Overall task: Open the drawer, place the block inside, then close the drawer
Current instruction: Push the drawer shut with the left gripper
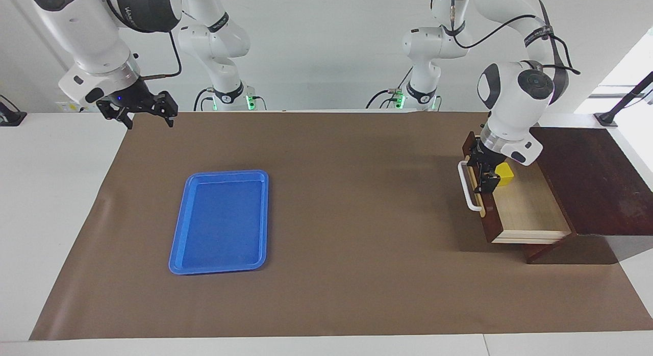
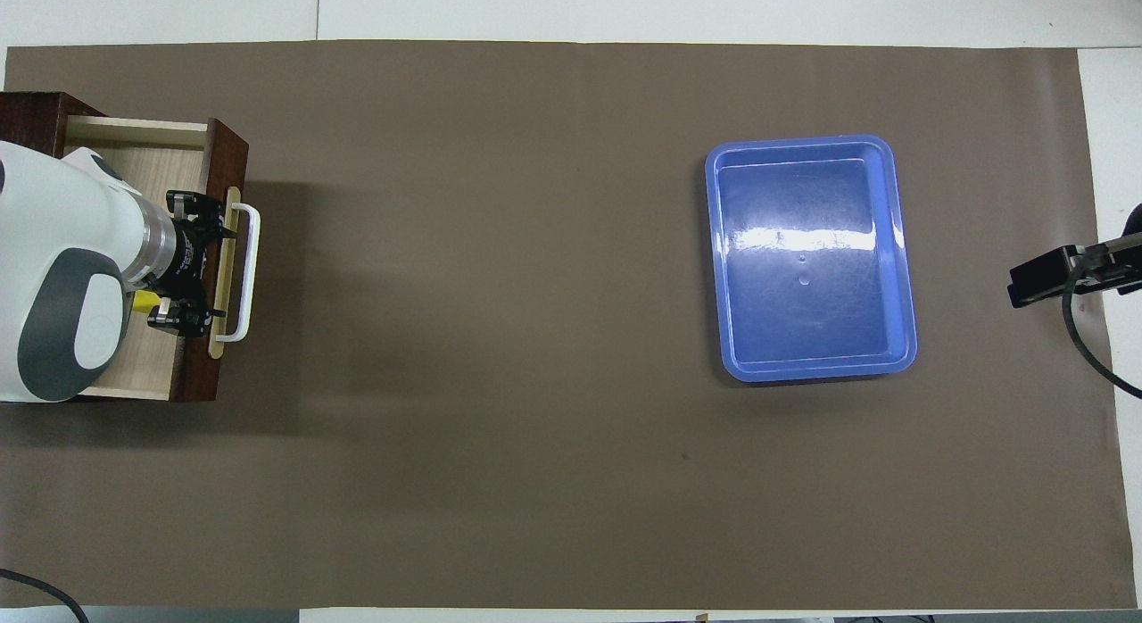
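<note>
Drawer (image 1: 530,213) stands pulled out from its dark cabinet (image 1: 592,177) at the left arm's end of the table, pale wood interior exposed, white bar handle (image 1: 468,188) on the tan strip of the reddish-brown front. Block (image 1: 505,174), small and yellow, sits inside the drawer, close to the inner face of the front and toward the end nearer the robots; in the overhead view only a sliver of it (image 2: 143,300) shows under the arm. Left gripper (image 1: 487,173) hangs low at the outer face of the drawer's front, by the handle; fingers (image 2: 178,320) spread apart along the front's length, holding nothing. Whether a fingertip touches the handle, cannot tell. Right gripper (image 1: 148,116) waits raised over the edge of the brown mat (image 1: 331,274) at the right arm's end, jaws parted and empty. Blue tray (image 1: 220,221) lies flat on the mat, well apart from the drawer, toward the right arm's end.
</note>
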Robot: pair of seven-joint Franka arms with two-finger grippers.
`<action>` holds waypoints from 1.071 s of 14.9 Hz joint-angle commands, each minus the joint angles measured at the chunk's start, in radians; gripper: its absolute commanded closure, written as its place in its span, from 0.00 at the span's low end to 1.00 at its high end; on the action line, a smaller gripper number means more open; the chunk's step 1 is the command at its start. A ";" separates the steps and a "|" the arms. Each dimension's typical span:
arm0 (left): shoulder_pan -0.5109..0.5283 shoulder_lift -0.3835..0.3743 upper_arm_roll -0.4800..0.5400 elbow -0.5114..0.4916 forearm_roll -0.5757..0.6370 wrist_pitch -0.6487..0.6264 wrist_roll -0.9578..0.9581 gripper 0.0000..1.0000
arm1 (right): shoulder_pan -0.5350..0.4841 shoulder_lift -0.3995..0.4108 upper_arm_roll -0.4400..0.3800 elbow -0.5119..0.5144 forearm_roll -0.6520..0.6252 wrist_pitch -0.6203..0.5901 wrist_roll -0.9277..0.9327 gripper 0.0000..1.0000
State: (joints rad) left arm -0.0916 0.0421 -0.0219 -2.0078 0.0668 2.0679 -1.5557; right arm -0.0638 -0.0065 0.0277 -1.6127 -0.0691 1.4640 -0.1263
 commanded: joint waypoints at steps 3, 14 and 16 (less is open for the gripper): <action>0.102 -0.007 0.010 0.026 0.068 0.009 0.036 0.00 | -0.019 -0.006 0.012 -0.010 0.048 0.016 0.025 0.00; 0.273 -0.016 0.008 0.014 0.077 0.017 0.267 0.00 | -0.019 0.005 0.012 -0.006 0.049 0.032 0.022 0.00; 0.273 -0.016 0.007 0.017 0.077 0.017 0.264 0.00 | -0.019 0.002 0.012 -0.007 0.049 0.032 0.016 0.00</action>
State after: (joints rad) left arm 0.1546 0.0382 -0.0132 -1.9836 0.1136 2.0751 -1.3317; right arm -0.0638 0.0030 0.0276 -1.6129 -0.0433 1.4893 -0.1241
